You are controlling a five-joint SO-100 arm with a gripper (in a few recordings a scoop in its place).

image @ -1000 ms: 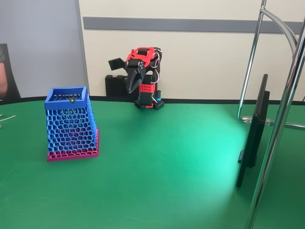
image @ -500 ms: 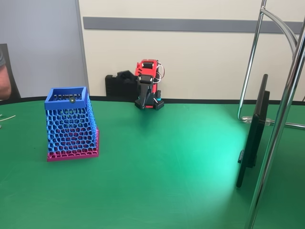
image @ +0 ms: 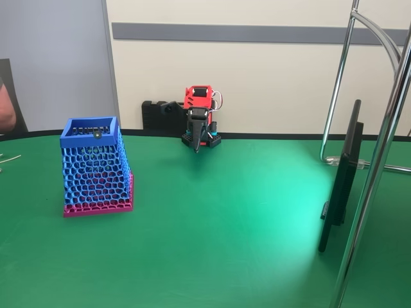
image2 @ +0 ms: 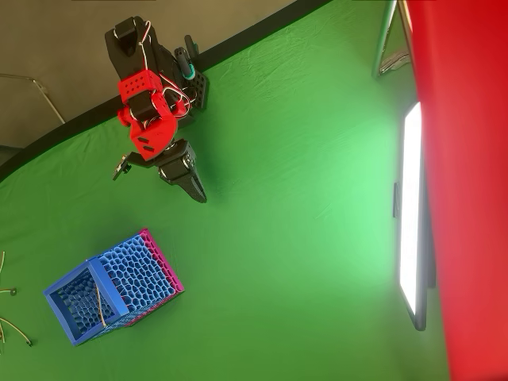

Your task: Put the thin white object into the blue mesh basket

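Folded back since a second ago, gripper [image2: 198, 193] now pointing down at green table [image: 225, 224] near base, fingers pressed together, empty. White cord [image2: 100, 305] inside basket [image2: 111, 290], well apart.

**Green table and what sits on it**

I see a green cloth-covered table [image: 212, 244] with a dark rim at its back edge. On it stands the tall blue honeycomb-mesh basket with a pink base [image: 96, 173], at the left in the fixed view. The red-and-black arm's base [image: 201, 138] sits at the far edge. Thin pale wire-like pieces [image2: 12, 329] lie beside the basket in the overhead view.
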